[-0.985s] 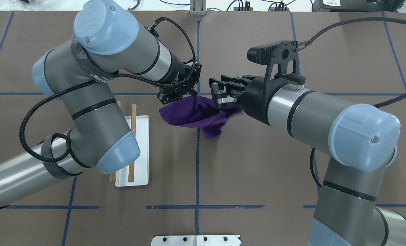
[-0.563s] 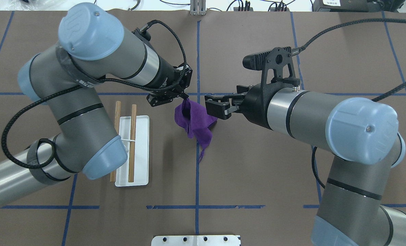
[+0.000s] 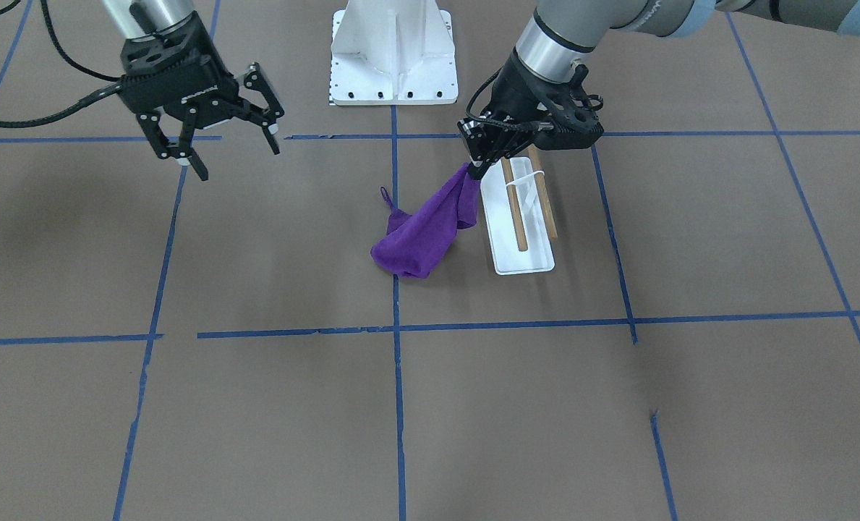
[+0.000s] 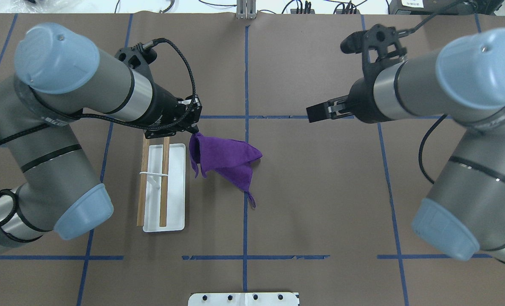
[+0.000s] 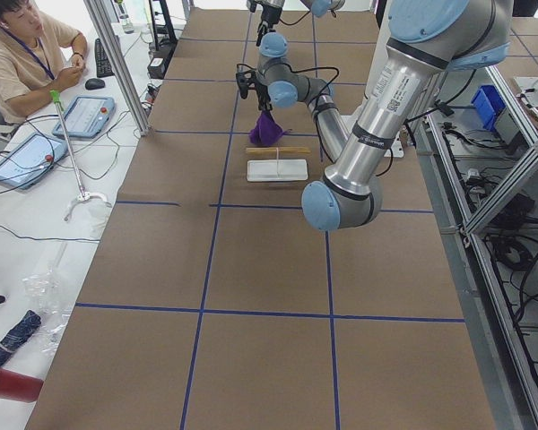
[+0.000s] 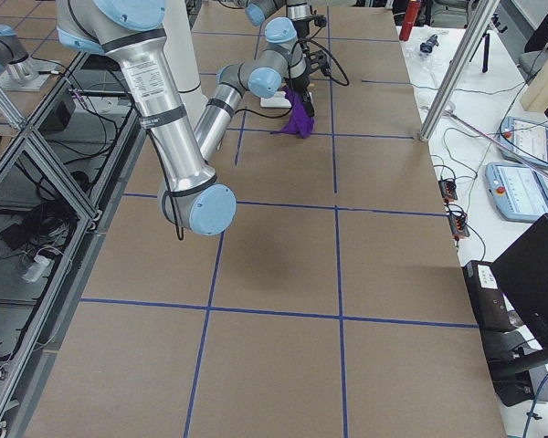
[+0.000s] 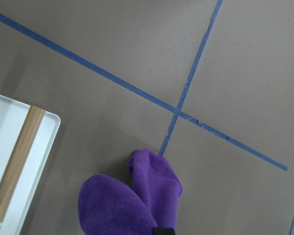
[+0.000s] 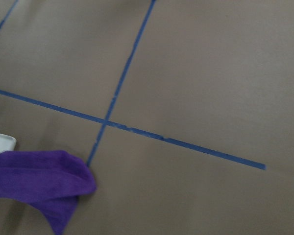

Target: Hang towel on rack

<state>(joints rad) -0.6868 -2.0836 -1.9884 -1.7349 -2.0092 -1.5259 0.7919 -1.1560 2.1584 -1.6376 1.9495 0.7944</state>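
Observation:
The purple towel [image 4: 224, 157] hangs by one corner from my left gripper [image 4: 195, 129], which is shut on it. Its lower folds droop toward the table, loop tag [image 4: 252, 202] trailing. In the front view the towel [image 3: 422, 231] slants down from the left gripper [image 3: 474, 170] just beside the rack. The rack has two wooden dowels [image 4: 164, 182] over a white tray [image 4: 176, 204], directly left of the towel; it also shows in the front view [image 3: 524, 260]. My right gripper [image 3: 233, 150] is open and empty, raised well away from the towel [image 8: 34, 181].
The white bolted robot pedestal [image 3: 393, 58] stands at the robot's side of the table. Blue tape lines cross the brown table cover. An operator [image 5: 27, 45] sits beyond the table's far edge beside control pads.
My right gripper has let go of the towel and pulled far back to the right. My left gripper has carried the towel left, up to the rack's edge.

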